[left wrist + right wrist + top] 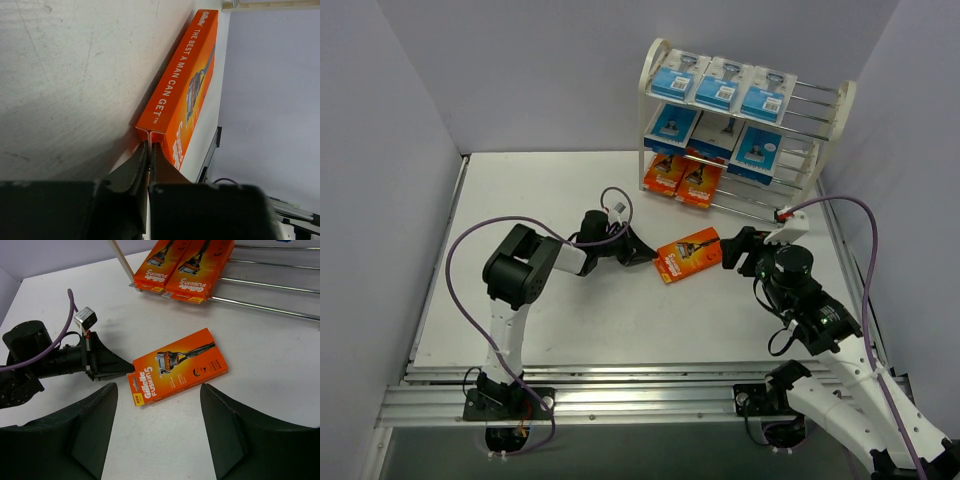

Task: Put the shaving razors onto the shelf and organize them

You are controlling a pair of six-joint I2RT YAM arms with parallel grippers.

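The left wrist view shows the left gripper (150,150) pinched shut on the end flap of the orange box (182,95). The right gripper (157,392) hangs partly open above it, empty.

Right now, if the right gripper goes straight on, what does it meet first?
Probably the orange razor box, lying ahead of the right gripper, jaws open; the left gripper pinches its far end. Depth is uncertain.
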